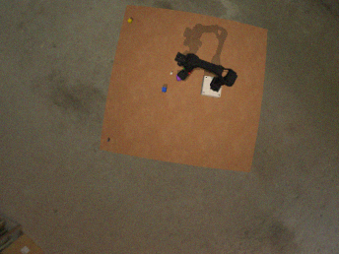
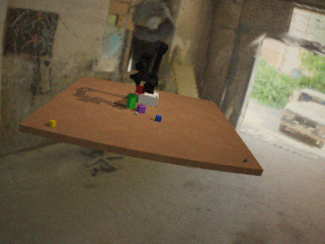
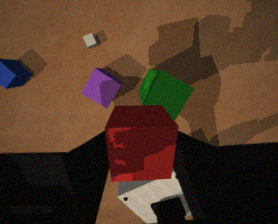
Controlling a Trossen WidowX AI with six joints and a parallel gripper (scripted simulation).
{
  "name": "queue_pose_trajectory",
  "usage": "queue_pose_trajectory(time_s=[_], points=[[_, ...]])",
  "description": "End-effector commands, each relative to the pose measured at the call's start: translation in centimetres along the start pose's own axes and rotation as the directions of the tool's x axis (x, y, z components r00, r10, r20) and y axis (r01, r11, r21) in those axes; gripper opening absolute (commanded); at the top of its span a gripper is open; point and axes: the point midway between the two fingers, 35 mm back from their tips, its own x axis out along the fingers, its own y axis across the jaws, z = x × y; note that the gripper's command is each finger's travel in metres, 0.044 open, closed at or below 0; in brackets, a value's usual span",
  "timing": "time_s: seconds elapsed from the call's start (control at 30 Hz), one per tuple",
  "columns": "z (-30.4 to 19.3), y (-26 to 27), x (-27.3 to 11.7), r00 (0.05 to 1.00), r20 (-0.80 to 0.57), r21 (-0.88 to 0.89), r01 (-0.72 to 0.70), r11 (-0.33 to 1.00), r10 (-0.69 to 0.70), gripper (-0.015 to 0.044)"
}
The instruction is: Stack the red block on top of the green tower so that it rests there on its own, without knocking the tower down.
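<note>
My gripper (image 3: 138,129) (image 2: 140,87) is shut on the red block (image 3: 132,162) (image 2: 139,90), which sits between the two dark fingers. In the exterior view the block shows a little above and to the right of the green tower. The green tower (image 2: 131,101) (image 3: 169,94) stands upright on the table. In the wrist view it is beyond the block and slightly right, and the block's far edge overlaps its near part. In the top view the arm hides the tower. Whether the block touches the tower cannot be told, but no contact shows.
A purple block (image 3: 101,87) (image 2: 142,109) (image 1: 178,79) stands close beside the tower. A small white cube (image 3: 90,40) (image 1: 170,73) and a blue block (image 3: 14,73) (image 2: 158,118) (image 1: 164,89) lie farther out. A yellow block (image 1: 130,20) (image 2: 52,124) is near a table corner. The white base plate (image 1: 207,92) (image 2: 148,99) is behind.
</note>
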Motion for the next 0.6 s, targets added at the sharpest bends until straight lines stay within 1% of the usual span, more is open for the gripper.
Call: queue_pose_trajectory(time_s=[0.0,0.27,0.43,0.57], points=[[1.0,-1.0,-0.2,1.000,0.011,-0.003,-0.006,1.000,0.006,0.0000],[2.5,-3.9,-0.2,1.000,0.012,-0.008,-0.007,1.000,0.007,0.0000],[2.5,-3.9,-0.8,1.000,0.012,-0.008,-0.007,1.000,0.007,0.0000],[2.5,-3.9,0.0,1.000,0.012,-0.008,-0.007,1.000,0.007,0.0000]])
